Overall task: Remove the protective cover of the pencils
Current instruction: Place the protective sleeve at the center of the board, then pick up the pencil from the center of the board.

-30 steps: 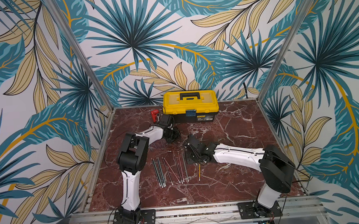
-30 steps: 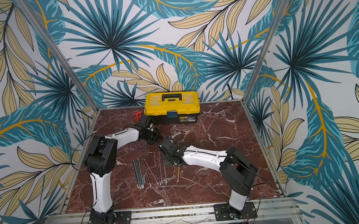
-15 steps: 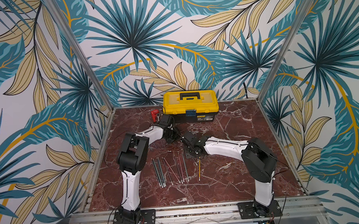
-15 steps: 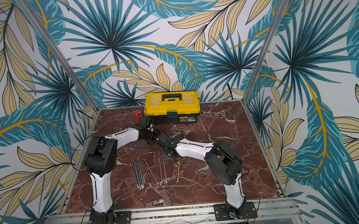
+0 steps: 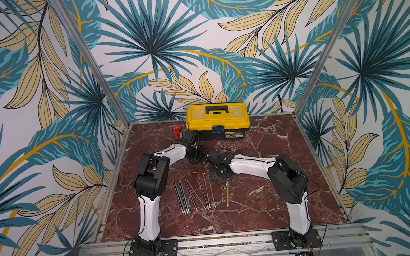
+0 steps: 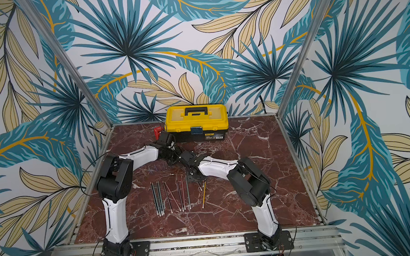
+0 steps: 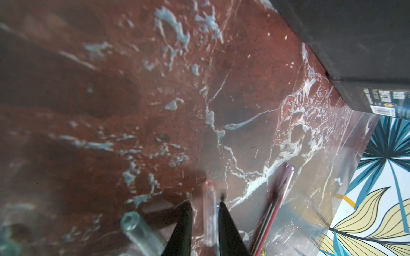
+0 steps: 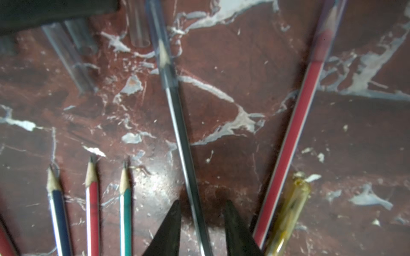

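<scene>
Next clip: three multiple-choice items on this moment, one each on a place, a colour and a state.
1. The yellow toolbox stands: A) at the table's back edge B) by the front rail C) between the arms.
2. The row's end pencil nearest the right arm is: A) blue B) yellow C) white.
3. The dark pencil straddled by the right end effector has a tip: A) bare B) broken C) capped.
1A, it sits rearmost; 2B, its shaft is yellow; 3C, a translucent cap covers the point.

1. A yellow toolbox (image 5: 218,122) sits on a dark red marble table (image 5: 286,137) with white veins.
2. Behind and beside the toolbox stand walls (image 5: 149,51) with big blue and tan leaves.
3. Two shiny metal posts (image 5: 92,59) lean up beside it.
</scene>
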Robot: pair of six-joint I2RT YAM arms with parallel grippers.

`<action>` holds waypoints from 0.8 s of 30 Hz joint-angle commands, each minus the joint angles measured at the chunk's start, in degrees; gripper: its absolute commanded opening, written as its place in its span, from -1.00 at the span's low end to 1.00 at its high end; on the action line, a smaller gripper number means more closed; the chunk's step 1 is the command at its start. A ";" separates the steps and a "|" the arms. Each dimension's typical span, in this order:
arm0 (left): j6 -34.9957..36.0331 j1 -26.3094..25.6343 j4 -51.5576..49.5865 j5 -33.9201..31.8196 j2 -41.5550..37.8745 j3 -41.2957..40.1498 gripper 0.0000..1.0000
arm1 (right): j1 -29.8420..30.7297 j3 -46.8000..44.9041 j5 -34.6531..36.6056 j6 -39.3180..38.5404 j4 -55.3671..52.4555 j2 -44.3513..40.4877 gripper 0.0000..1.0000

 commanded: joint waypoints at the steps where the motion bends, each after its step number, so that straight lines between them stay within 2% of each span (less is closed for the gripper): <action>1: 1.26 0.04 -4.21 -2.18 -1.15 1.01 -0.53 | -0.08 0.20 -0.33 -0.18 -2.17 2.08 -0.32; 5: 1.36 0.24 -4.24 -1.90 -1.50 0.90 -0.53 | -0.08 0.11 -0.70 -0.08 -1.93 2.18 -0.34; 17: 3.10 0.65 -3.94 -2.38 -4.24 0.58 -0.53 | -0.17 0.20 -1.73 -0.17 -1.64 1.86 -0.68; 24: 3.44 0.63 -1.40 -2.40 -7.40 -1.41 -0.52 | -0.17 0.20 -2.20 0.20 -1.38 0.73 -0.79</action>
